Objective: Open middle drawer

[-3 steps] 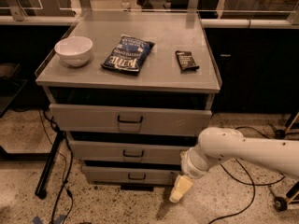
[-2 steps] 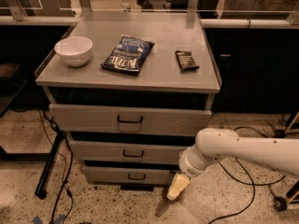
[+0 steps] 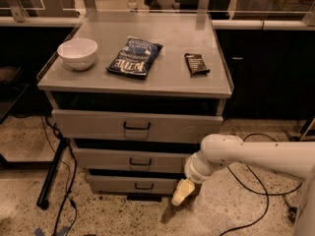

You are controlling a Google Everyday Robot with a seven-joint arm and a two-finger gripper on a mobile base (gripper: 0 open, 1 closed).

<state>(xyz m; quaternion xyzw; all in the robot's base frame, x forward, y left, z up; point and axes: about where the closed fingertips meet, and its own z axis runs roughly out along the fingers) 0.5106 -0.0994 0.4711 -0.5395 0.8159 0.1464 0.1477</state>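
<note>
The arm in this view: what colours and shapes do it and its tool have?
The arm is a smooth, thick white tube with no markings or cables showing on it. It ends in a bulging white wrist joint. The tool is pale cream-yellow and tapered; it is low, by the right end of the lowest drawer, near the floor.

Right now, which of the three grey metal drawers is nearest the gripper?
The lowest grey metal drawer, with the slimmest front; the cream gripper hangs by its right end, near the floor.
</note>
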